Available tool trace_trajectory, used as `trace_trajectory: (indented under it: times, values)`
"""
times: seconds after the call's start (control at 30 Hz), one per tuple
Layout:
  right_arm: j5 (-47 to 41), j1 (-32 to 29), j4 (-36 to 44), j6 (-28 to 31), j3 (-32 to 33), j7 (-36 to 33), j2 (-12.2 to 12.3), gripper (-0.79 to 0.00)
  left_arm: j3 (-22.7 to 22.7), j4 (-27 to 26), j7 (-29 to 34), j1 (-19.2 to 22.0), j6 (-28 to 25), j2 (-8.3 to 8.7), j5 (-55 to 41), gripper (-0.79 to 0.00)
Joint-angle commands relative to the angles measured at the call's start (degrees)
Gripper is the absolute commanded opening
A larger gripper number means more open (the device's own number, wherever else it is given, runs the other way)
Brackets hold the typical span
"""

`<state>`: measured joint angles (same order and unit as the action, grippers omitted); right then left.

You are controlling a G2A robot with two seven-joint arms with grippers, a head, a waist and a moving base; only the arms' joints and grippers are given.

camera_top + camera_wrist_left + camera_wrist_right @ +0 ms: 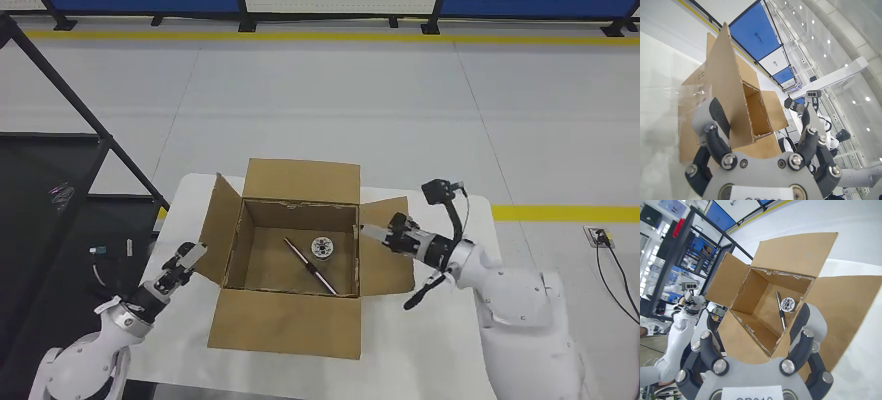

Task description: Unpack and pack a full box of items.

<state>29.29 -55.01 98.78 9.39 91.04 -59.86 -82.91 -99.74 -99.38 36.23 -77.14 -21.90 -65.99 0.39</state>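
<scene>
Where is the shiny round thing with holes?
In the top view, the round disc lies inside the cardboard box, beside the metal rod, toward the right gripper.

"How did the cardboard box (745, 294) look?"

"Matt brown, corrugated, its cut edges rough and frayed. The rod (779, 303) and the holed disc (788, 304) inside shone as polished metal."

"And your own jaws?"

"My left gripper (761, 108) had matt black pads (719, 115) and shiny metal screws (728, 160)."

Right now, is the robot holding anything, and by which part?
Nothing is gripped. Both grippers are open: the left gripper straddles one side flap of the box, the right gripper is over the opposite flap.
</scene>
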Motion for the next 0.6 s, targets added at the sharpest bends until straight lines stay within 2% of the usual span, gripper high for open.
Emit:
trace_trajectory:
  times: [0.0,0.23,0.43,0.57]
  values:
    - [-2.46,-0.46,-1.15,0.63,3.28,-0.32,0.53,0.000,1.21,0.01,0.23,0.54,0.23,0.02,0.47,0.000]
    - [-5.39,-2.13,-4.83,0.69,9.54,-0.20,2.17,0.000,5.63,1.34,1.55,3.11,1.18,0.03,1.24,0.000]
    - [-8.00,1.12,-11.90,0.95,7.91,-6.36,3.23,0.000,8.77,2.65,2.30,4.93,1.71,0.04,2.20,0.000]
    - [-16.70,5.04,-18.96,5.38,5.38,-14.32,3.67,0.000,10.34,3.44,2.45,5.71,2.06,0.07,2.92,0.000]
